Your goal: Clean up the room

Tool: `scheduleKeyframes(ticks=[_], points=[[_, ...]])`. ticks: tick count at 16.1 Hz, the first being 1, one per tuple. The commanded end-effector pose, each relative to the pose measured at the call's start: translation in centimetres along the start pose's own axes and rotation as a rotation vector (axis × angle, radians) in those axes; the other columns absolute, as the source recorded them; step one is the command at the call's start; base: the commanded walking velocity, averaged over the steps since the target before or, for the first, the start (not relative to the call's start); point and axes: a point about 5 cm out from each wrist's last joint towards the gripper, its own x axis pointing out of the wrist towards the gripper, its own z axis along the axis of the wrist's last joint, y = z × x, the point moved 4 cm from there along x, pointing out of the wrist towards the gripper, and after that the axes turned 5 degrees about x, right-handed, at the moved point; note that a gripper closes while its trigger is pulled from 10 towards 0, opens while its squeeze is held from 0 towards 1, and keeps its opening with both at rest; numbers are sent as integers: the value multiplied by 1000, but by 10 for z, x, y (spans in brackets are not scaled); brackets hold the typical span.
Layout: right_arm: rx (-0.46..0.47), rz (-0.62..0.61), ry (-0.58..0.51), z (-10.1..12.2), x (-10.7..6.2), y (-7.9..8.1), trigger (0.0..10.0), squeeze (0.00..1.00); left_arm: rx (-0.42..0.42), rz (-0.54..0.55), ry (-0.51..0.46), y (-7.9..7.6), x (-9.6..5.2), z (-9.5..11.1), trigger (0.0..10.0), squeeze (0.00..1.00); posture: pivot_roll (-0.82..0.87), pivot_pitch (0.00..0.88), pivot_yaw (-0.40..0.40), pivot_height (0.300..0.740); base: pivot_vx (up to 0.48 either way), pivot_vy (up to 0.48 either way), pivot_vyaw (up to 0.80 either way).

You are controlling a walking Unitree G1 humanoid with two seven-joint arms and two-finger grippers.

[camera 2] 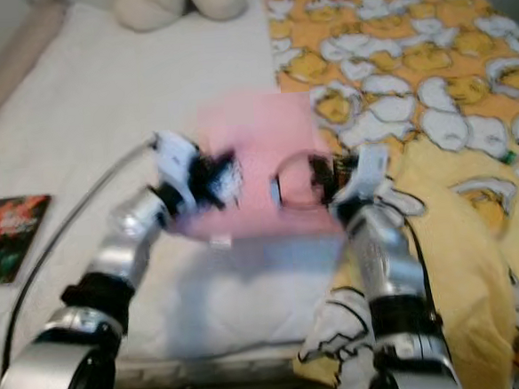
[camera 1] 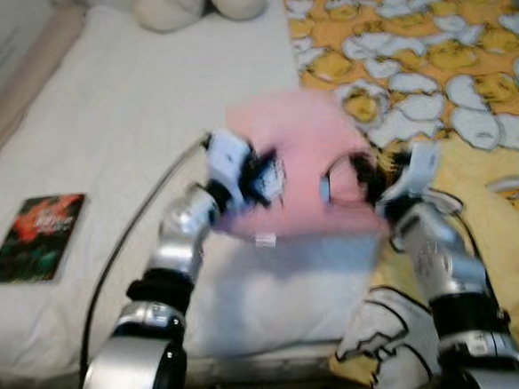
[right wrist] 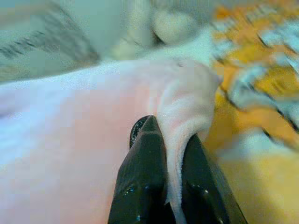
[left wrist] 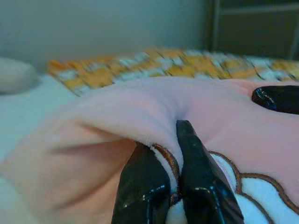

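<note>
The left gripper (left wrist: 175, 179) pinches a fold of the pink pillow (camera 1: 297, 161), cloth squeezed between its black fingers, and the right gripper (right wrist: 163, 172) clamps the opposite edge the same way. Between them the pillow hangs above the white bed (camera 1: 121, 124), just beside the yellow duck-print quilt (camera 1: 429, 67). The tidying looks to be in its early stages — the pillow is gripped on both sides but not yet laid away, the quilt lies rumpled, and a book (camera 1: 38, 237) sits on the sheet near the left edge. The head views are blurred and give only the layout; the wrist views show each pinch plainly — and the left one shows brown-outlined white trim on the pillow.
</note>
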Motion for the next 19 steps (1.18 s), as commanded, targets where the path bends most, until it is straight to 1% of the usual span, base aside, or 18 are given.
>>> scheduleKeyframes(ticks=[1, 2, 4, 5, 6, 7, 8, 10, 11, 12, 16, 17, 19], points=[[-26, 36, -63, 15, 0, 14, 0, 0, 60, 31, -82, 11, -8, 25, 0, 0, -122, 0, 33, 740, 0, 0, 0], [-32, 55, -75, 18, -1, 21, 0, 0, 100, 8, -101, 9, -12, 33, 0, 0, -115, 0, 31, 740, 0, 0, 0], [-52, 58, -74, 17, -1, 25, 0, 0, 106, -2, -117, 4, -18, 39, 0, 0, -112, 0, 28, 740, 0, 0, 0], [-53, 34, -55, 11, -1, 23, 0, 0, 88, 1, -71, 3, -18, 31, 10000, 0, -109, 0, 26, 740, 0, 0, 0], [-67, 10, -34, 5, -1, 22, 1961, 0, 61, 9, -35, 5, -17, 24, 10000, 0, -110, 0, 26, 740, 0, 0, 0], [-107, 3, -29, 2, -2, 24, 10000, 0, 64, 7, -22, 5, -17, 21, 10000, 0, -112, 0, 27, 740, 0, 0, 0], [-139, 2, -28, 0, -3, 26, 10000, 0, 50, 15, -13, 7, -17, 20, 10000, 0, -115, 0, 28, 740, 0, 480, 0], [-190, -23, -15, -8, -6, 26, 10000, 0, 47, 47, 22, 15, -19, 13, 10000, 0, -119, 0, 29, 740, 0, 480, 0], [-196, -29, 5, -16, -7, 26, 10000, 0, 59, 87, 46, 22, -20, 9, 10000, 0, -119, 0, 29, 740, 0, 480, 0], [-192, -29, 18, -23, -8, 25, 10000, 0, 46, 131, 79, 26, -21, 2, 10000, 0, -125, 0, 36, 740, 0, 480, 0], [-201, -31, 47, -32, -10, 21, 10000, 0, 14, 216, 137, 31, -24, -14, 10000, 0, -125, 0, 30, 740, 0, 480, 0], [-211, -21, 61, -35, -9, 22, 10000, 0, -5, 250, 148, 35, -26, -18, 10000, 0, -121, 0, 18, 740, 0, 480, 0], [-215, -7, 75, -38, -8, 23, 10000, 0, -14, 280, 163, 39, -28, -21, 10000, 0, -114, 0, 8, 740, 0, 480, 0]])
